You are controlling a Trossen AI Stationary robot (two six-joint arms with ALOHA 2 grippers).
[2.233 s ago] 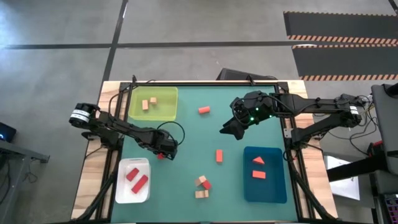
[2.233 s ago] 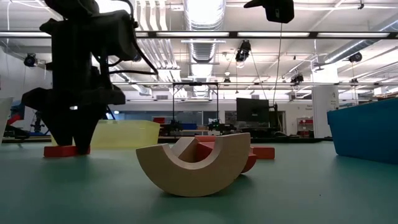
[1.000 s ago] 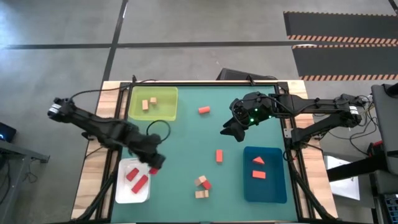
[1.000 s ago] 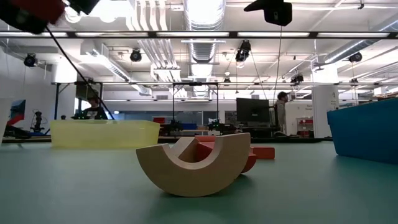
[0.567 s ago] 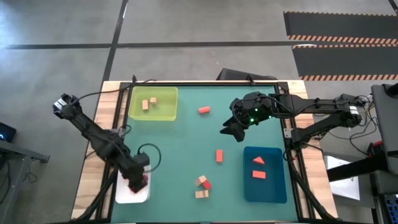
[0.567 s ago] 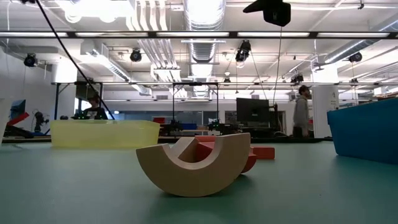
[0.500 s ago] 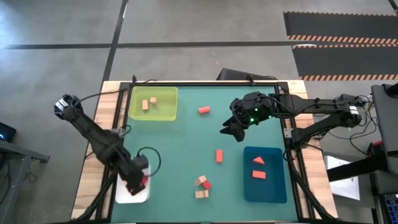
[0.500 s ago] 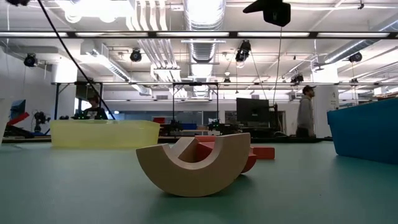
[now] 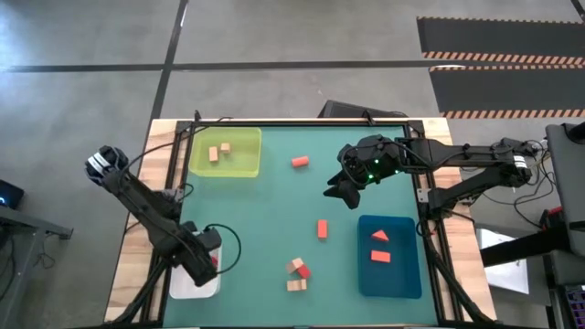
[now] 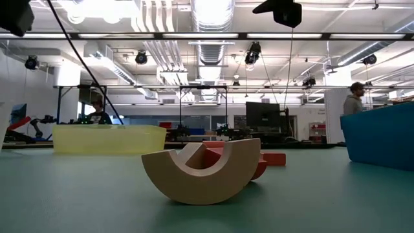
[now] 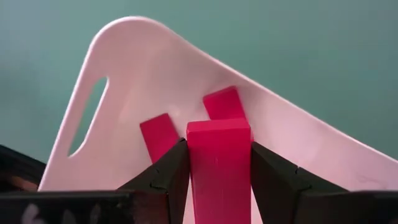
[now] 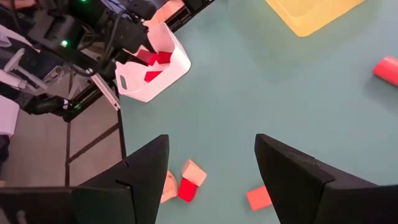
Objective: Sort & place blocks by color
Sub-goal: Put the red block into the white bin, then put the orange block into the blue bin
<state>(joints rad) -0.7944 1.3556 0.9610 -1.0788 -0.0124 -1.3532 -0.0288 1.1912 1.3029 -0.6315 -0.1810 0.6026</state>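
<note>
My left gripper (image 9: 203, 263) hangs over the white tray (image 9: 186, 287), shut on a deep red block (image 11: 219, 163). Two more red blocks (image 11: 158, 134) lie in the tray below it. My right gripper (image 9: 341, 193) hovers open over the table's far right part, touching nothing. On the green mat lie an orange block (image 9: 300, 162), an orange bar (image 9: 322, 228) and a small cluster of tan and red blocks (image 9: 297, 270). In the low view the cluster's tan arch (image 10: 202, 169) rests on its curved back. My left gripper pinches the red block between its two fingers, on two opposite long sides (image 11: 191, 163). The fingers (image 11: 168, 171) come from above and point down. The block's lower end (image 11: 219, 127) reaches a little past the fingertips. It hangs clear above the white tray's floor.
A yellow-green tray (image 9: 225, 152) with two tan blocks stands at the far left. A blue tray (image 9: 389, 258) with two orange blocks stands at the near right. Cables loop beside the white tray. A person shows in the room behind.
My left gripper has carried the red block from beside the white tray's far right corner toward the table's near left edge and upward. It now hangs over the tray's middle. Its wrist has turned on the way. The right arm has kept still.
</note>
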